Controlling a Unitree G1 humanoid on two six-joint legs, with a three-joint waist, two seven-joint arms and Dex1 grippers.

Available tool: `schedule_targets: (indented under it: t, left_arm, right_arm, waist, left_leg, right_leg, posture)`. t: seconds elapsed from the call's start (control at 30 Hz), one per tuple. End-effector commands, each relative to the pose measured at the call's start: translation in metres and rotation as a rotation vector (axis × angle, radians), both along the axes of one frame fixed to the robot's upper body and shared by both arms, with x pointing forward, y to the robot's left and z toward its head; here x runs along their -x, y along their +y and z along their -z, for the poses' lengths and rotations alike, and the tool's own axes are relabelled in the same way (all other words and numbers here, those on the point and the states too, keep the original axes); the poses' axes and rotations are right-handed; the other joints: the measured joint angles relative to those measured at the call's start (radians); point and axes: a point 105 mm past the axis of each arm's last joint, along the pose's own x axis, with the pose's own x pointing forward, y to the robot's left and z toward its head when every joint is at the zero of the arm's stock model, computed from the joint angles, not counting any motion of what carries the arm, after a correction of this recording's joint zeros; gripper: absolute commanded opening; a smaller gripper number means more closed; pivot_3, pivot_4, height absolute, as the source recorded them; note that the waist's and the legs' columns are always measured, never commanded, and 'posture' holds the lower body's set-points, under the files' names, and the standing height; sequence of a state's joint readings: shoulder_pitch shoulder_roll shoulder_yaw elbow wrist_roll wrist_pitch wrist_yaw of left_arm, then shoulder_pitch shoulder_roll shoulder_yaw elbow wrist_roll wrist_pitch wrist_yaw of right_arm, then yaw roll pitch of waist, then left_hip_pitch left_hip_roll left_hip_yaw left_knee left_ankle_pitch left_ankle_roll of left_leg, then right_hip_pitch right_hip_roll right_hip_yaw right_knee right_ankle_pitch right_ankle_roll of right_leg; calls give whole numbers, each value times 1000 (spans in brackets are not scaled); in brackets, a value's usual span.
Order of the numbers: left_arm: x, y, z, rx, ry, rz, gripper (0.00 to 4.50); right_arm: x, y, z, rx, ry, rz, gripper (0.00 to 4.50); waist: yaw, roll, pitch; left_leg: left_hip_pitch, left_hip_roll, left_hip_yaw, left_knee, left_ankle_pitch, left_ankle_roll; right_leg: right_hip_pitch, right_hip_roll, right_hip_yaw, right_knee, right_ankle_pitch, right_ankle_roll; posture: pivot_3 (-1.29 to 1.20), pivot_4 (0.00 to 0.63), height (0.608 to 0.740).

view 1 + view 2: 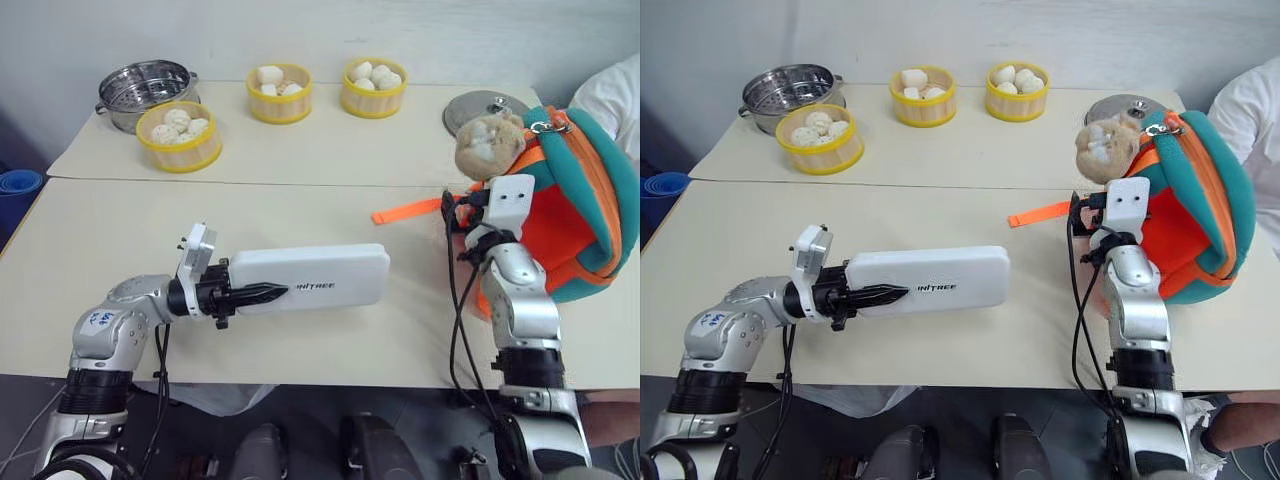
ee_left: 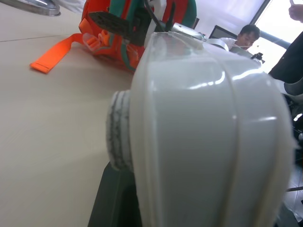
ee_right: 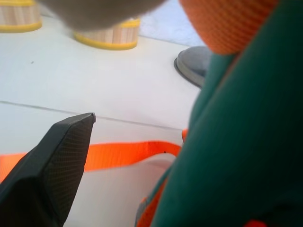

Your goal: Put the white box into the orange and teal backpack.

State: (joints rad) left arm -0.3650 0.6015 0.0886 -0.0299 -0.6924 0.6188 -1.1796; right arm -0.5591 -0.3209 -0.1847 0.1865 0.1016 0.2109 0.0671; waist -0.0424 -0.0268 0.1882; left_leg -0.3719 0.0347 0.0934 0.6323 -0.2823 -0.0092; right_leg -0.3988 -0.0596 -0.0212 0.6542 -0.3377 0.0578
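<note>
Two grippers work the bench: left gripper jaws clamped on the white box; right gripper jaws apart against the orange and teal backpack.

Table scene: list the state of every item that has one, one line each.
white box: held above the table, one end gripped by the left gripper.
orange and teal backpack: on its side, opening toward the right gripper.
right gripper: open beside the backpack, holding nothing.
orange strap: lying loose on the table.
three yellow steamer baskets: uncovered, buns inside.
metal pot: uncovered.
metal lid: lying flat on the table.
</note>
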Motion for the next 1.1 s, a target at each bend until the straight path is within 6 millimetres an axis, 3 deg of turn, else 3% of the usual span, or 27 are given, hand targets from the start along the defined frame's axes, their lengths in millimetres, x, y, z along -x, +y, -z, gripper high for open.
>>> schedule_targets:
  t: [0.03,0.2,0.37,0.53,0.63,0.73,0.87,0.97,1.1]
  left_arm:
    - [0,3,-17,19,-75,1,1171]
    - [-1,19,-19,24,-59,-57,1171]
    - [-1,45,-19,18,-37,-141,1171]
    - [4,68,-23,29,-20,-210,1171]
    - [12,87,-32,49,33,-255,1171]
    - [26,93,-41,50,91,-232,1171]
    - [37,88,-61,79,43,-205,1171]
    - [32,76,-79,124,-64,-195,1171]
    - [27,55,-94,152,-153,-134,1171]
  right_arm:
    - [-5,7,-14,-26,-99,-51,3536]
    - [15,57,-37,-55,-237,-441,1856]
    - [69,109,-51,-142,-253,-955,134]
    - [138,139,-41,-174,-16,-1391,59]
    - [180,132,-31,-170,212,-1563,59]
    - [205,116,-32,-178,376,-1629,59]
    - [218,93,-36,-206,516,-1614,59]
    - [211,80,-34,-191,553,-1553,59]
    - [204,78,-32,-184,548,-1537,59]
  waist:
    - [-1,0,0]
    - [-14,0,0]
    - [-17,1,0]
    - [-13,1,1]
    - [-9,0,1]
    - [-10,-2,2]
    - [3,-2,2]
    - [15,-3,2]
    - [20,-3,2]
  left_leg:
    - [0,0,0,0,0,0]
    - [-1,0,0,0,0,1]
    - [0,3,0,-1,-1,1]
    - [0,3,-1,-1,-3,4]
    - [-1,3,-2,-1,-4,5]
    - [-1,3,-2,-1,-5,5]
    - [0,3,-3,-1,-5,6]
    - [-1,3,-4,-1,-5,6]
    - [-1,3,-4,0,-5,6]
  right_leg:
    - [0,0,0,0,0,0]
    - [0,0,0,-1,0,0]
    - [0,2,0,0,0,0]
    - [0,1,-1,0,0,0]
    - [0,0,-2,-1,0,0]
    - [0,-1,-2,-3,0,-1]
    - [2,-2,-2,-5,-1,-1]
    - [3,-2,-3,-7,-1,-1]
    - [3,-2,-4,-8,0,0]
  posture:
    - [0,150,740]
    - [0,150,740]
    - [0,150,740]
    - [0,150,740]
    - [0,150,740]
    - [0,150,740]
    - [0,150,740]
    - [0,150,740]
    - [0,150,740]
